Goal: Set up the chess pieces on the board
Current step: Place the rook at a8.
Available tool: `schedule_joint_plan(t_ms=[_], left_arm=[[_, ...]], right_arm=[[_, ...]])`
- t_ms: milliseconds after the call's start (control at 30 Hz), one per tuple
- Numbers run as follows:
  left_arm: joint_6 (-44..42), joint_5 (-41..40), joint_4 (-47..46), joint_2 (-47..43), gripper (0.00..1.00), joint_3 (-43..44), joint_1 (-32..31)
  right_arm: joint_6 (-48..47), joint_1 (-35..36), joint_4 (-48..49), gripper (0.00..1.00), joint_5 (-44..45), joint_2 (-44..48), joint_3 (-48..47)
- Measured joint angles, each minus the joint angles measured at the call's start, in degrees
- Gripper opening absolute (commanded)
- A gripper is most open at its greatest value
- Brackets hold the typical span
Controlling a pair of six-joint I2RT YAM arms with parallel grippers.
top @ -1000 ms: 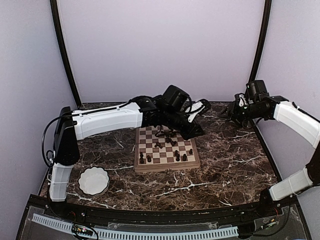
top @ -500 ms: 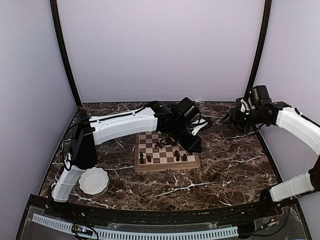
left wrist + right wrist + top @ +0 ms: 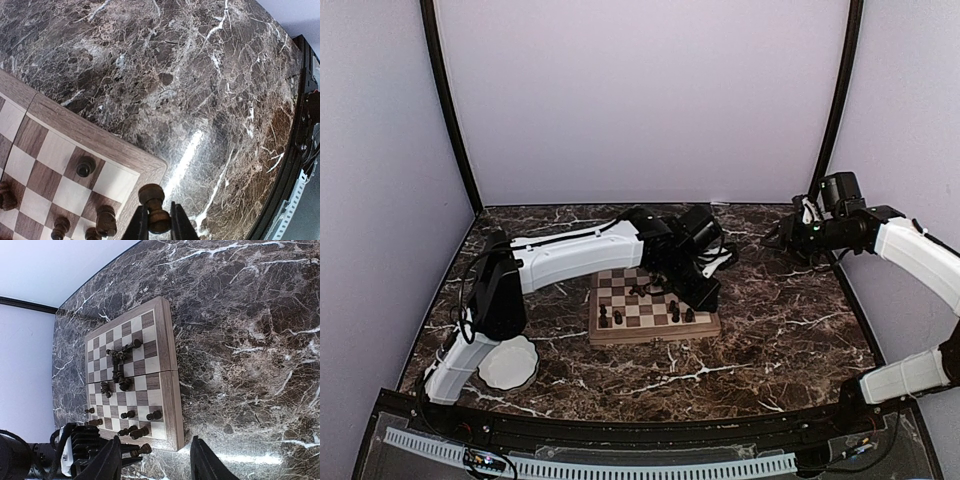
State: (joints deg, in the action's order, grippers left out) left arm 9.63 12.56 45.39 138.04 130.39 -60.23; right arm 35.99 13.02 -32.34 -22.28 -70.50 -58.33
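Chess pieces (image 3: 122,383) are partly sorted. A few stand upright on squares along one edge of the board (image 3: 640,335), while a tangle of them lies toppled near the board's middle. One more piece (image 3: 151,194), round-headed like a pawn, is pinched upright between the narrow jaws of the left gripper (image 3: 158,220). In the left wrist view it hangs just over the board's wooden rim at a corner, beside the standing pieces.

The right gripper (image 3: 783,238) hovers over the marble table (image 3: 770,330), well apart from the board on its right side. Its jaws are about half spread and hold nothing.

The step in hand looks like placing: one piece is being carried to its square. The next move probably calls for bringing the held piece inward from the rim, centring it over a free square in the edge row and lowering it until the base sits flat. Only then should the jaws part. The neighbours stand close together, so the fingers need a straight descent and a straight lift to avoid knocking them over.
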Motion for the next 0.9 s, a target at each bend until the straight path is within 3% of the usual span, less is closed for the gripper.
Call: schedule_joint_plan(t_ms=[900], left_arm=[[2.21,-4.92,1.66,3.78,0.0,2.75,0.68]], right_arm=[[-0.17,0.0,0.7,0.48,-0.68,0.98,1.84]])
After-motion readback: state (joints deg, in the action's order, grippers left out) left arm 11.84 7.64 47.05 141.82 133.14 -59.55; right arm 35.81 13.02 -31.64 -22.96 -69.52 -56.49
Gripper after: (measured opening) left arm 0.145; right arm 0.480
